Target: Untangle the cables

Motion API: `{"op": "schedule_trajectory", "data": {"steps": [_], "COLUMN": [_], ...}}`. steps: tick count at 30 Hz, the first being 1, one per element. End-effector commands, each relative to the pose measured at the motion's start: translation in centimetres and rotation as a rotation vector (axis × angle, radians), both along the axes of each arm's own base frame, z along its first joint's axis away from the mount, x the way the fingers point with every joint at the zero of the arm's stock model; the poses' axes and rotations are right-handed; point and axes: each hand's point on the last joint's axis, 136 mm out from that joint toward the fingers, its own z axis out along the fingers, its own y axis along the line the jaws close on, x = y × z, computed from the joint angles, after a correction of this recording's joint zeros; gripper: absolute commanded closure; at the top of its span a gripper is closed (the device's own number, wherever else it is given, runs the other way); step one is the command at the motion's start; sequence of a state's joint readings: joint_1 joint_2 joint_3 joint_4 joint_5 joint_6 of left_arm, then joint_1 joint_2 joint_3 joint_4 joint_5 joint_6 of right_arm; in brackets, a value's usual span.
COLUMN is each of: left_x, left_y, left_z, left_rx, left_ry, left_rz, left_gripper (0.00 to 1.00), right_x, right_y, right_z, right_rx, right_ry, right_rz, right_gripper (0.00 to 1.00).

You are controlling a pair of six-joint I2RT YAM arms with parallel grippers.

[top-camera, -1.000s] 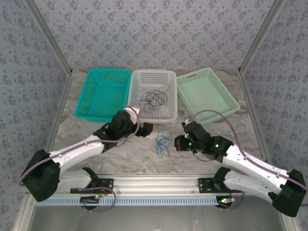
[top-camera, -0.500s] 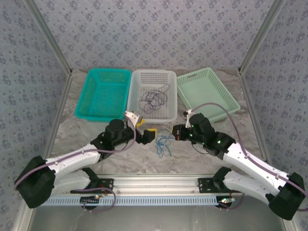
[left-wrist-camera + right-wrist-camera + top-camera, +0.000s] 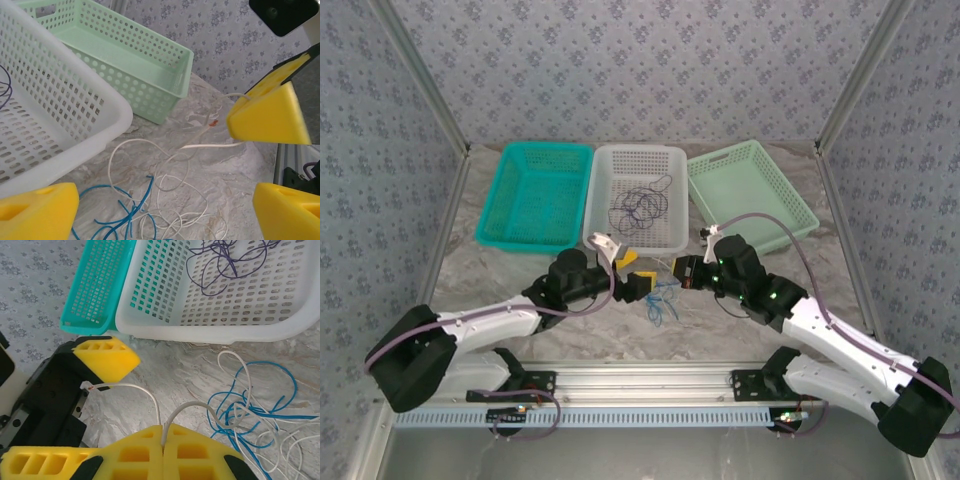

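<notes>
Right gripper [image 3: 164, 432] pinches white cable [image 3: 130, 385]

The table [image 3: 480, 270] holds a white basket [image 3: 638, 150] with the purple cable [image 3: 640, 207] inside. The left gripper [image 3: 643, 284] is wide open, holding nothing. The right gripper is squeezed tight on the white cable. The blue cable [image 3: 656, 308] lies on the table between both grippers, mixed with the white one

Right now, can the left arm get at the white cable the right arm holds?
Probably yes. The jaws of the left arm stand open facing the free end of the white cable, which sticks out of the shut jaws of the right arm; nothing lies between.
</notes>
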State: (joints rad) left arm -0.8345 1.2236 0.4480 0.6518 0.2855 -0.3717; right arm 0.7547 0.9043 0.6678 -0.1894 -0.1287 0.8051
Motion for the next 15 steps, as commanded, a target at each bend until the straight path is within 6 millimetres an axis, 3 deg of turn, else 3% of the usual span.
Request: {"op": "schedule_trajectory", "data": {"steps": [1, 10, 15], "left_x": [0.2, 0.7, 0.7], "left_y": [-1.2, -2.2, -3.0], "left_z": [3.6, 4.4, 4.1], "left_rx": [-0.095, -0.12, -0.121], "left_ry": [-0.065, -0.075, -0.058], "left_rz": [-0.029, -0.045, -0.075], "left_gripper": [0.12, 0.22, 0.41], "right_x": [0.0, -0.2, -0.2], "right_y": [0.3, 0.5, 0.5], "right_z": [0.3, 0.0, 0.1], "right_rx": [0.036, 0.044, 0.048], "right_ry": [0.003, 0.011, 0.007], "right_rz": [0.004, 0.017, 0.017], "right_gripper": [1.0, 1.0, 1.0]}}
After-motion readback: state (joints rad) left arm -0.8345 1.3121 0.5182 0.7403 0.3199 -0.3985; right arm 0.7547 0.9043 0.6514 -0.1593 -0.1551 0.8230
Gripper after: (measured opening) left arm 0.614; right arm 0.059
